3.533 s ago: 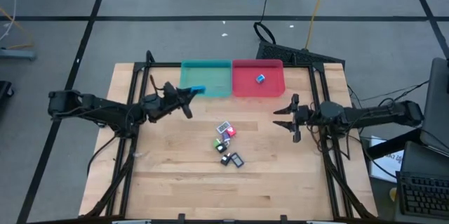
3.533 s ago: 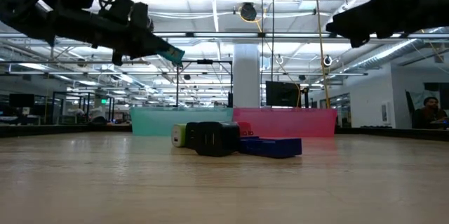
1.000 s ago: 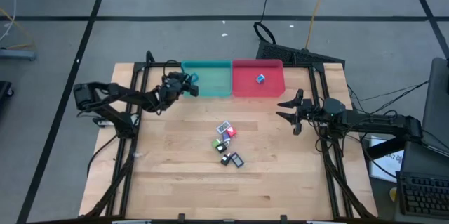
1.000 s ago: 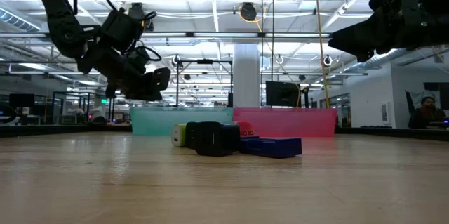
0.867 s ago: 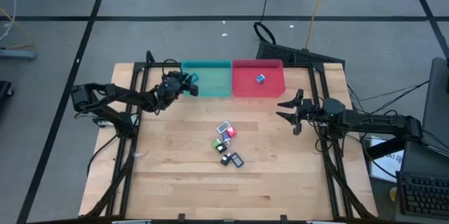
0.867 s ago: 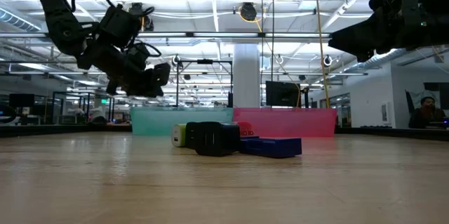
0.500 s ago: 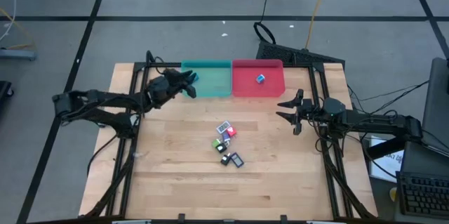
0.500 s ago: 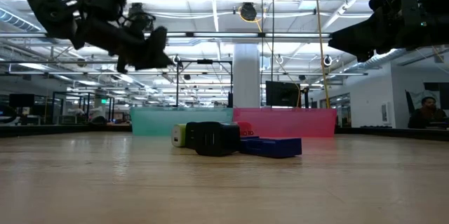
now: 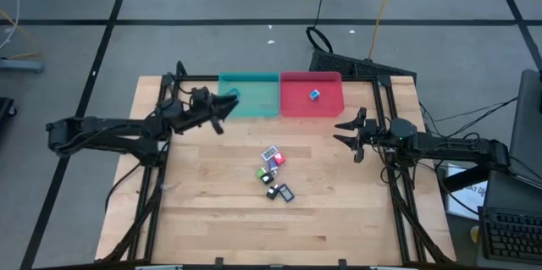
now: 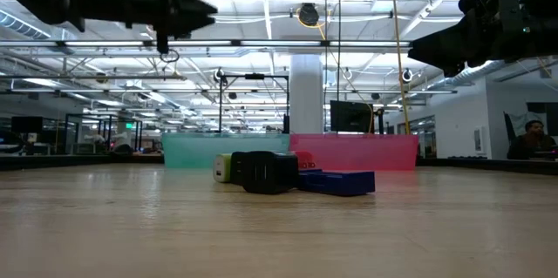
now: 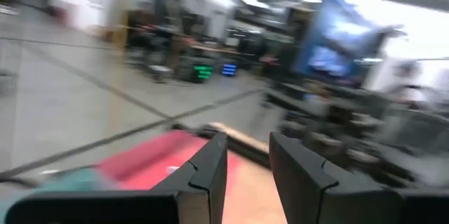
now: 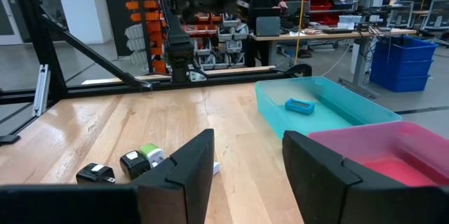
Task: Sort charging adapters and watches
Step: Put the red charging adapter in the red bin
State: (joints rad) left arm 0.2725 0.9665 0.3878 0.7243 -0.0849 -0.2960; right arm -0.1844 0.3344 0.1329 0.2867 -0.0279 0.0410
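Note:
Mid-table lies a small cluster point(image 9: 273, 173): pink, green, black and white-faced adapters, with a dark blue watch point(image 9: 286, 193) at its near end. One light blue adapter point(image 9: 314, 95) lies in the red tray point(image 9: 296, 107). A teal watch point(image 9: 230, 94) lies flat in the teal tray point(image 9: 254, 105), also seen in the right wrist view point(image 12: 299, 105). My left gripper point(image 9: 226, 114) hangs open and empty, high above the table point(image 10: 205, 8), just left of the teal tray. My right gripper point(image 9: 337, 132) waits open and empty right of the cluster.
The two trays stand side by side at the table's far edge point(image 10: 288, 149). Black frame rails run along the table's left and right sides. Bare wood lies between the cluster and each arm, and toward the near edge.
My left gripper has risen from just above the teal tray's left end and levelled out from a downward tilt. The teal watch has gone from that gripper into the teal tray. My right arm has shifted a little sideways and down.

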